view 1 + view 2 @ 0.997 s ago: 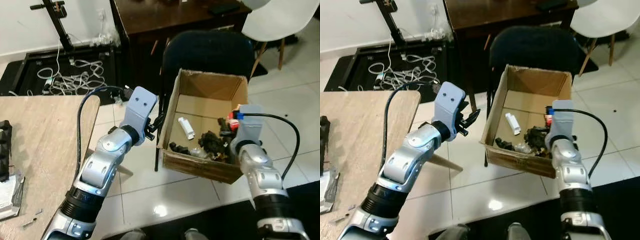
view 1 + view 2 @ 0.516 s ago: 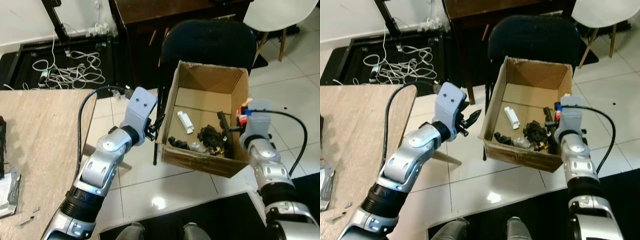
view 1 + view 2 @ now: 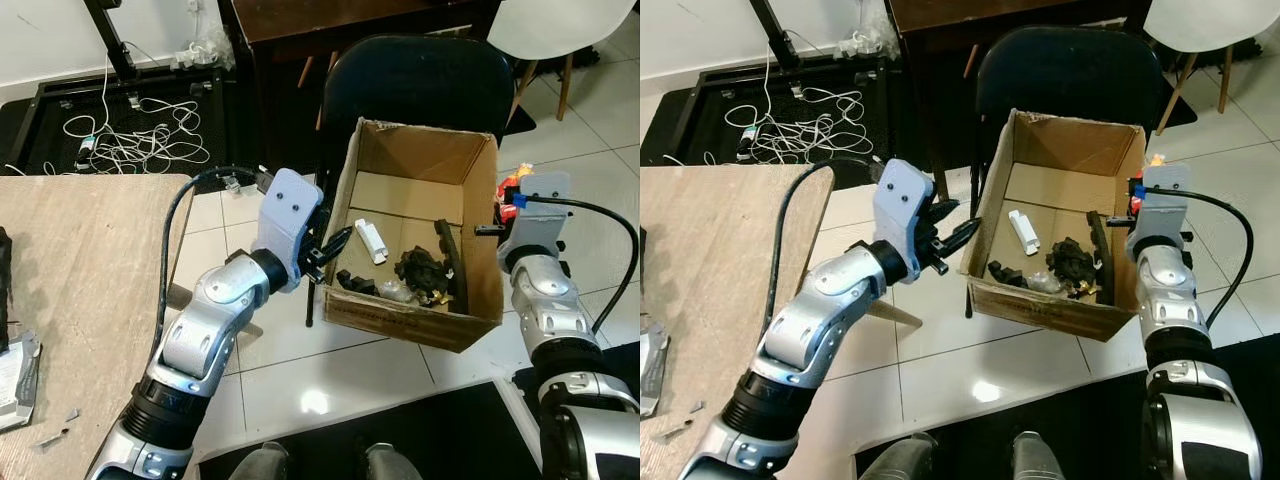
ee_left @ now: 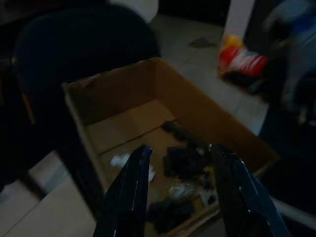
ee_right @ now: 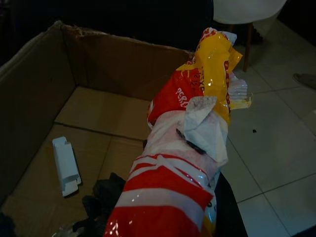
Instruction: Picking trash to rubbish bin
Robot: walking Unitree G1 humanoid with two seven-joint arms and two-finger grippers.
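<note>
Red-yellow-white crinkly wrapper (image 5: 185, 148) is clamped in the right gripper (image 3: 512, 192), fingers closed on it; in the head views only a bit of red/yellow shows by the wrist housing, just outside the cardboard box's (image 3: 415, 318) right wall at approx. 3 o'clock. Wrist cam looks past the wrapper into the box, so the load is judged to sit over or just beside the rim, not yet inside.

Left gripper (image 3: 338, 242) is held at the box's left wall, approx. 9 o'clock, fingers spread w/ nothing between them; in its wrist view the two black fingers (image 4: 129, 197) frame the box interior.

Inside the box: white small carton (image 3: 371, 238) towards 10 o'clock, dark trash clump (image 3: 420, 272) near centre, black strip (image 3: 452, 260) along the right wall. Black chair (image 3: 420, 90) stands behind at 12 o'clock; wooden table (image 3: 80, 290) at far 9 o'clock.

Step in hand is judged as the drop-off. Next move calls for the right wrist to be carried inward over the rim, then the fingers parted so the wrapper falls clear inside.
</note>
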